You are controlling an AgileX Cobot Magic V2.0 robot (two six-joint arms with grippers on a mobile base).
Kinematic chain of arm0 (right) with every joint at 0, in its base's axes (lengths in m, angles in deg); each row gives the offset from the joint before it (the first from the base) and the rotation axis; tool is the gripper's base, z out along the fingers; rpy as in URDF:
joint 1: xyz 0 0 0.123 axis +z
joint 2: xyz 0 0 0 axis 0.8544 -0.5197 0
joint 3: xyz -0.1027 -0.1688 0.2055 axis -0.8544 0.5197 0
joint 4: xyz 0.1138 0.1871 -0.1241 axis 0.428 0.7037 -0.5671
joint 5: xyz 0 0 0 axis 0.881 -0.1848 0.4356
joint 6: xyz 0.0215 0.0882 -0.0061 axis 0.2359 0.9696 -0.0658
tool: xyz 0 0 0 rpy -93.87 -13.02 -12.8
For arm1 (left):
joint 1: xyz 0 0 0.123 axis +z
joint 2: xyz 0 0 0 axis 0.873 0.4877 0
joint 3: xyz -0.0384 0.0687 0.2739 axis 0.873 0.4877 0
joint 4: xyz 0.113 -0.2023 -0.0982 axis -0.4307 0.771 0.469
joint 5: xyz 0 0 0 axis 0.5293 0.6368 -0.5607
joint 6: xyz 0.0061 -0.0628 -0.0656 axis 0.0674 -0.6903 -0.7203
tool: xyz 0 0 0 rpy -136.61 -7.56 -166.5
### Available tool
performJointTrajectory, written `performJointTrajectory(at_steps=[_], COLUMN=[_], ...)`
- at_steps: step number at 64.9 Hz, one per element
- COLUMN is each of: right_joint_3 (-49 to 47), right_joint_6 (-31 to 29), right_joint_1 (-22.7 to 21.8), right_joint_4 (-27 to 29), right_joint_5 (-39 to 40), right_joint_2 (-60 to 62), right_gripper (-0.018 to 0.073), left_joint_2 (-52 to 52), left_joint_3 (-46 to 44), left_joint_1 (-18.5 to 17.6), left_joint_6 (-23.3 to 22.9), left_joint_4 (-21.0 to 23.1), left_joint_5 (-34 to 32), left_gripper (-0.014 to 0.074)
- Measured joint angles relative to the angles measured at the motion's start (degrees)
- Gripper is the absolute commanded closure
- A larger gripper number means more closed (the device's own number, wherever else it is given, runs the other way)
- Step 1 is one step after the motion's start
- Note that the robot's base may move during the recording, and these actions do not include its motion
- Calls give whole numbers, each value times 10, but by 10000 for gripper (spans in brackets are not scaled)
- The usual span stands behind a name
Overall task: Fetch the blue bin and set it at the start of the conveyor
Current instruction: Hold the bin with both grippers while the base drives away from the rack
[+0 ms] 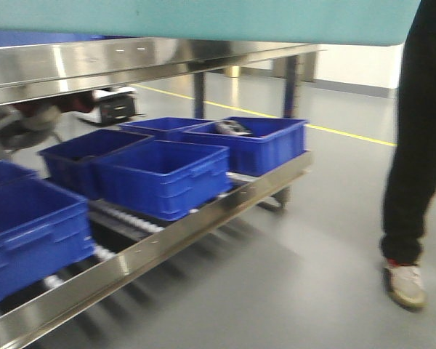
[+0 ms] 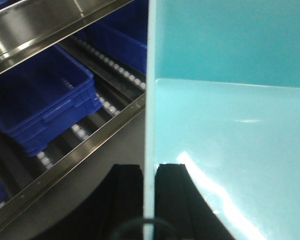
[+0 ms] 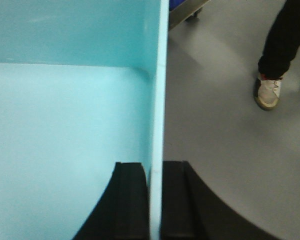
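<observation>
The left hand [image 2: 149, 175] is pinching one side wall of the blue bin [image 2: 230, 150] tightly between its two black fingers, one inside and one outside. The right hand [image 3: 156, 172] is clamping the opposite wall likewise, and the bin is hanging between them above the grey floor [image 3: 225, 130]. Beyond it, dark blue crates [image 1: 163, 174] are sitting on the rollers of a steel shelf [image 1: 225, 202], and a person in black trousers [image 1: 418, 131] is standing at the right.

Between the matt black jaws of the left gripper [image 2: 150, 170], the blue bin [image 2: 230, 130] is smooth, glossy plastic. Beyond them, the crates [image 2: 40, 95] are duller plastic and the shelf rail [image 2: 35, 30] is polished metal.
</observation>
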Motion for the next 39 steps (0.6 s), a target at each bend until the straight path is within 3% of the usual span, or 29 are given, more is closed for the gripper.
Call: performJointTrajectory(at_steps=[39], right_joint_3=[0], right_joint_6=[0], right_joint_1=[0], right_joint_4=[-5], right_joint_5=[32], right_joint_2=[0], right_gripper=[721], left_joint_2=[0], left_joint_3=[0], left_joint_1=[0], left_joint_6=[0], left_joint_4=[-4], left_joint_5=[0], left_gripper=[707])
